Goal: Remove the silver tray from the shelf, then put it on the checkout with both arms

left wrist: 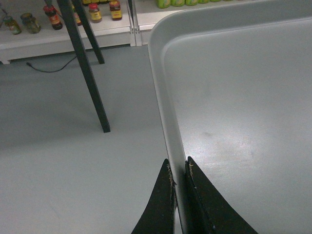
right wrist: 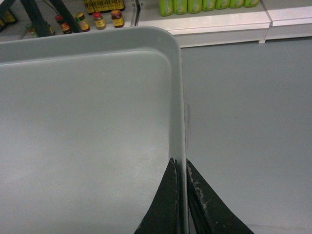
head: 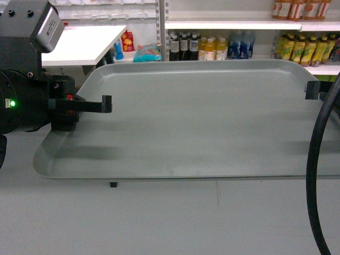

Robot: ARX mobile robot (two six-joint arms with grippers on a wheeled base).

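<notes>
The silver tray point(head: 202, 122) hangs level in the air, held by both arms at its short ends. My left gripper point(head: 104, 104) is shut on the tray's left rim point(left wrist: 168, 122); in the left wrist view the gripper point(left wrist: 178, 165) has one finger inside the tray and one outside. My right gripper point(head: 312, 89) is shut on the right rim point(right wrist: 178, 107), and the right wrist view shows this gripper point(right wrist: 179, 163) clamped the same way. Grey floor point(left wrist: 73, 161) lies under the tray. White shelf boards point(head: 228, 25) stand behind. A plain white counter top point(head: 79, 42), the checkout by its look, is at the back left.
Bottles point(head: 212, 48) fill the racking behind the tray, with jars point(left wrist: 92, 12) on a low board. Black slanted legs point(left wrist: 87, 73) stand on the floor left of the tray. A thick black cable point(head: 319, 159) crosses the right of the head view.
</notes>
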